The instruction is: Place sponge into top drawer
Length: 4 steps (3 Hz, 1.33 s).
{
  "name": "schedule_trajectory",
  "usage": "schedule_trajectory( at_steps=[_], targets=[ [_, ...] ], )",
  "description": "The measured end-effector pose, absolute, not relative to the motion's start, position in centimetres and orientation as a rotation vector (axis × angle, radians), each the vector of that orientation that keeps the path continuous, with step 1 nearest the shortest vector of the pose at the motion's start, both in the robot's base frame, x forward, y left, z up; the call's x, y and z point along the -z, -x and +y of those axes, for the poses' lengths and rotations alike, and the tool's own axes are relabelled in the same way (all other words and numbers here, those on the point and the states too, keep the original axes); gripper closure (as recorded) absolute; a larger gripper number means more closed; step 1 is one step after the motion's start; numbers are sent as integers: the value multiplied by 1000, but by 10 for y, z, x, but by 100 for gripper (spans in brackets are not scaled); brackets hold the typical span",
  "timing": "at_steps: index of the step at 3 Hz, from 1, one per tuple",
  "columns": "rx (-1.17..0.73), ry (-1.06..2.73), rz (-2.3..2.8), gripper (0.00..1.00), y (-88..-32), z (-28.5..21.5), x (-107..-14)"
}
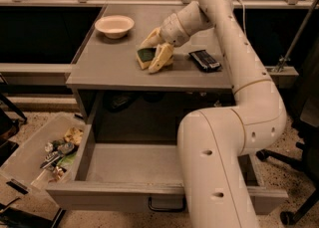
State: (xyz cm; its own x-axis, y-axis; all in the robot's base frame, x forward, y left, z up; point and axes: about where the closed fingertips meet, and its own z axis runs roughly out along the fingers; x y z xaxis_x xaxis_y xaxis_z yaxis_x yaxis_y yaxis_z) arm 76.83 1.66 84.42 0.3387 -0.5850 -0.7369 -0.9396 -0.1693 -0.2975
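Note:
The sponge (145, 55), dark green on top with a yellow base, lies on the grey cabinet top (107, 65). My gripper (155, 52) reaches down onto it from the right. Its two pale fingers (161, 58) sit on either side of the sponge and press against it. The sponge still rests on the surface. The top drawer (127, 165) stands pulled out below, at the front of the cabinet. It is grey with a flat bare bottom and has a dark bar handle (166, 206) on its front panel. My arm crosses in front of the drawer's right half and hides it.
A white bowl (114, 25) stands at the back left of the cabinet top. A dark snack wrapper (204, 59) lies just right of the gripper. A clear plastic bin (30, 160) of clutter sits on the floor left of the drawer. Chair castors (286, 217) are at the lower right.

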Motion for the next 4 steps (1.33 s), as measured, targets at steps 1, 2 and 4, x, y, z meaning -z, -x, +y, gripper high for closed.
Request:
schedule_trajectory(
  at_steps=[1,2,4],
  targets=[
    [-600,1864,1354,100,-768,18,-845],
    [-578,1861,1368,100,-769,18,-852],
    [-268,1691,1404,100,-756,-66,-947]
  ],
)
